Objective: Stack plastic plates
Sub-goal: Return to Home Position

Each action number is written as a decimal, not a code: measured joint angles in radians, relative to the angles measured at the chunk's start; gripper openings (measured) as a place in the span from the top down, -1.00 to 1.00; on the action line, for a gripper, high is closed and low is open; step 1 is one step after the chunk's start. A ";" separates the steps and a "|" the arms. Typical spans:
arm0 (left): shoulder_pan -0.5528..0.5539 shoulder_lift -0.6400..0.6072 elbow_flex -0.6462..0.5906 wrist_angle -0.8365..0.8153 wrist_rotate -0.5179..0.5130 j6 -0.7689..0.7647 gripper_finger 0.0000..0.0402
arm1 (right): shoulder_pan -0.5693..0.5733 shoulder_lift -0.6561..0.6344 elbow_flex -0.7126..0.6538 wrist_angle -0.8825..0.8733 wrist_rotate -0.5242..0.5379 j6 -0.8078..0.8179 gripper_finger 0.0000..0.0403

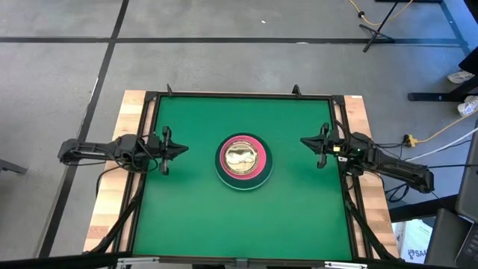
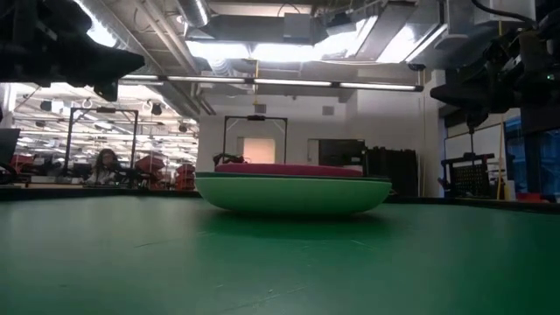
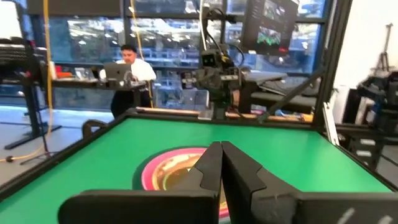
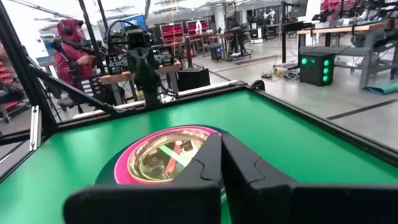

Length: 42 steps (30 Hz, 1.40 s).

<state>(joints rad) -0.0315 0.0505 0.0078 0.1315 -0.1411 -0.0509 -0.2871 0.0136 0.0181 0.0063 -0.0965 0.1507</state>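
One stack of plastic plates (image 1: pixel 243 161) sits centred on the table (image 1: pixel 299 217), pink rim over dark green. Left gripper (image 1: pixel 183 149) and right gripper (image 1: pixel 304 141) flank it, well apart, both closed tight on nothing. To home cleanly, draw each arm outward, clear of the stack.

The plastic plates (image 1: pixel 243 161) are smooth and glossy: the gold dish (image 4: pixel 163 158) on top throws back bright glints, and the pink plate (image 2: pixel 289 170) beneath shines more softly. The green table cover (image 1: pixel 194 217) looks matt and even, like felt or cloth. Pale bare wood planks (image 1: pixel 133 112) flank it, grain showing.
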 joint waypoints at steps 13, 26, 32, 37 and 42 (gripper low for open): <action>0.000 -0.048 0.001 -0.047 -0.008 0.014 0.98 | 0.000 -0.011 0.000 -0.005 0.023 0.001 1.00; 0.000 -0.048 0.000 -0.087 -0.057 0.035 0.98 | -0.002 -0.009 0.000 -0.007 0.026 0.001 1.00; 0.000 -0.048 0.000 -0.092 -0.035 0.011 0.98 | -0.002 -0.009 0.000 -0.008 0.026 0.001 1.00; 0.000 -0.048 0.000 -0.108 0.059 -0.040 0.98 | -0.002 -0.009 0.000 -0.008 0.026 0.001 1.00; 0.000 -0.048 0.000 -0.117 0.091 -0.047 0.98 | -0.002 -0.009 0.000 -0.008 0.026 0.001 1.00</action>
<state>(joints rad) -0.0315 0.0025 0.0082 0.0150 -0.0496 -0.0979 -0.2886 0.0044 0.0185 -0.0013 -0.0704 0.1515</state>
